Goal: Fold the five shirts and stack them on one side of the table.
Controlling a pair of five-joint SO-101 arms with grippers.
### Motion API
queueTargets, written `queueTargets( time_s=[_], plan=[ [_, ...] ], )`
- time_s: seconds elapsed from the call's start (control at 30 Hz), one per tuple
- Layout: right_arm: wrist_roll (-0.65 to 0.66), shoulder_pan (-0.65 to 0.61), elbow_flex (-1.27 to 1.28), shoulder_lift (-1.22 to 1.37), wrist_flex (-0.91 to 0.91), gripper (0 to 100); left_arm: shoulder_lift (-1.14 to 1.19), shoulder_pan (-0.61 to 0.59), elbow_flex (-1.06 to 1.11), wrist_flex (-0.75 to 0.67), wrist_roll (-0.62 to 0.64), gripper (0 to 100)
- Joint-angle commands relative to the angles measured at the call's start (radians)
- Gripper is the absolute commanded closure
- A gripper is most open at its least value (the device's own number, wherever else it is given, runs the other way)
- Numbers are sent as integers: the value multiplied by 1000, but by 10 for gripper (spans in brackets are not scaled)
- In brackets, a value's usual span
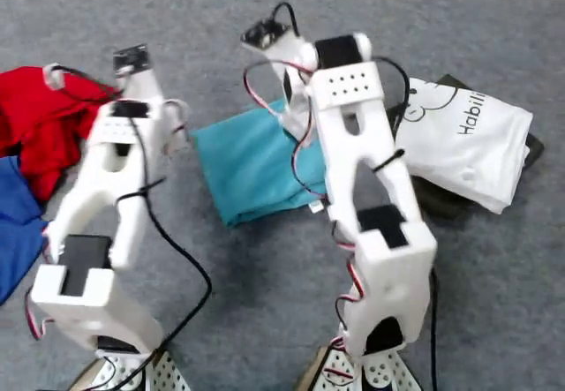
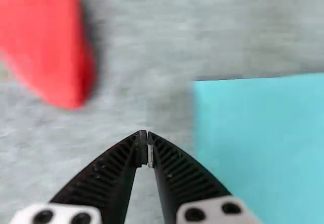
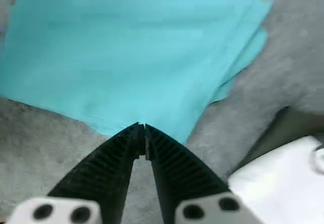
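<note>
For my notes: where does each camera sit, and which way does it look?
High view: above the table, looking down; both arms show.
Left wrist view: on left arm, facing table between red shirt and teal shirt; shut fingers show.
Right wrist view: on right arm, over teal shirt's edge; shut fingers show.
Shared: teal shirt.

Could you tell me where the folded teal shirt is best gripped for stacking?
Probably the edge of the teal shirt facing the white shirt, approached low from that side by the right gripper: the layers fan out there, giving a lip to pinch; elsewhere it lies flat.
</note>
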Motion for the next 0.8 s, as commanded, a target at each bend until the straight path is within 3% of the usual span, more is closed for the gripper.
queueTargets(
  time_s=[0.0, 0.13, 0.37, 0.53, 0.77],
  plan=[
    [-12, 58, 269, -128, -180, 994, 56, 81, -52, -68, 49, 980],
    [-8, 108, 421, -119, -305, 994, 176, 81, -107, -87, 54, 980],
    [-6, 231, 518, -2, -446, 994, 329, 68, -330, 104, 54, 980],
    [-6, 248, 458, 25, -427, 994, 421, 68, -471, 204, 54, 981],
    [-12, 163, 216, -53, -256, 994, 472, 61, -548, 261, 54, 981]
  ],
)
